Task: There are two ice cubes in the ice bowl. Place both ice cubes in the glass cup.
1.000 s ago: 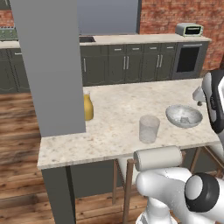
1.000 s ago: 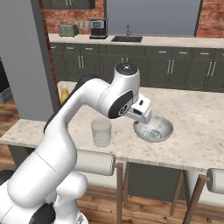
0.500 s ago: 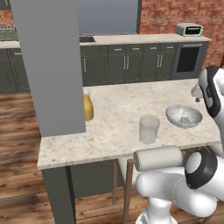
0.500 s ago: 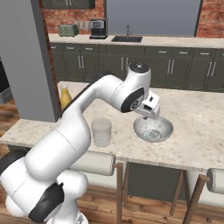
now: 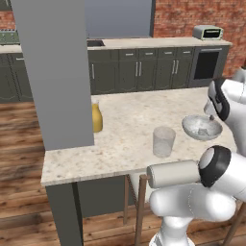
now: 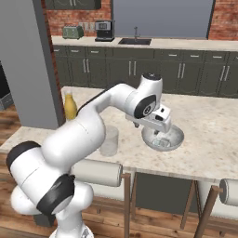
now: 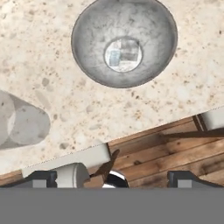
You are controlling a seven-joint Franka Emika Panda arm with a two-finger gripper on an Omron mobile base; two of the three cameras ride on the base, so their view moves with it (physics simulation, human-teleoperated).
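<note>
Here my pincer [image 7: 111,177], fully open and empty, hovers; two tiny translucent ice cubes [image 7: 124,54], twelve o'clock, could skid aside in the shallow grey bowl [image 7: 87,65].

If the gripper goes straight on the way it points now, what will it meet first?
Most likely the ice bowl with the ice cubes, which lies ahead in the hand view. The open gripper points down at it, though depth is unclear; it may meet the counter edge first.
</note>
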